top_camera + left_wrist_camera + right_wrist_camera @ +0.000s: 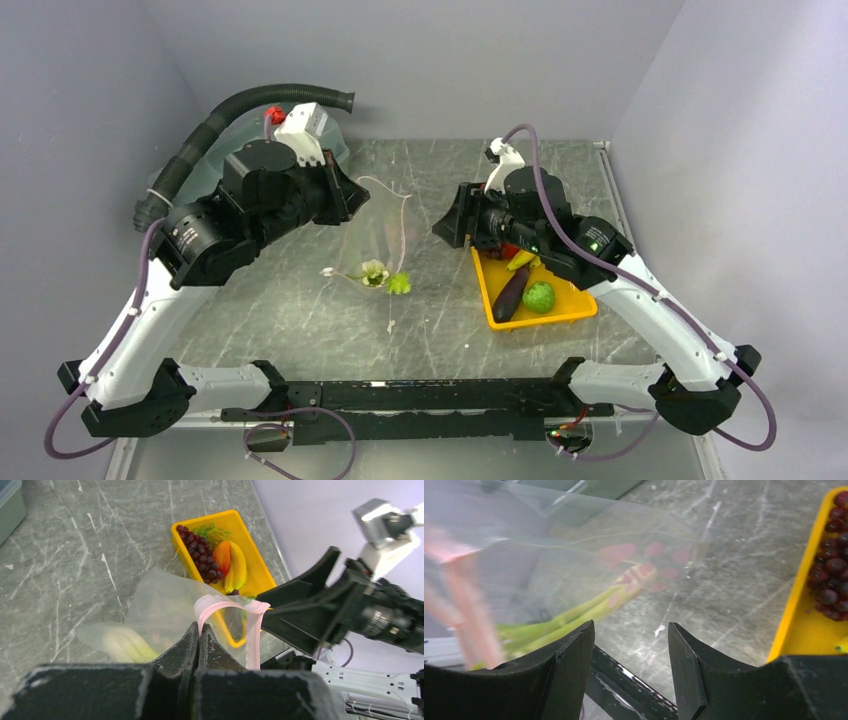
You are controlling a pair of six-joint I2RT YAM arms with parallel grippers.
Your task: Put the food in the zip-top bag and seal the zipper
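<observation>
Zip-top bag: clear pouch, being held up by its mouth above the middle of the tabletop, with its lower end hanging in the air above the surface.

Contents, near end: pale green celery is being seen through the plastic at the low end of the pouch. Leafy greens are being shown at that same end; whether they are inside or just beside cannot be told.

Yellow tray, to the right of the bag: eggplant and round green vegetable are being carried at its near end. Bananas, pepper and grapes are being carried farther along it.

Left tool: pressed together, with the pink zipper being pinched between its tips. The rest of the strip is being looped open beside them.

Right tool: jaws are being held spread, with nothing between them. It is being poised just beside the bag's mouth; contact with the plastic cannot be told.

Far edge: translucent tub and black ribbed hose are being shown behind the left arm.
</observation>
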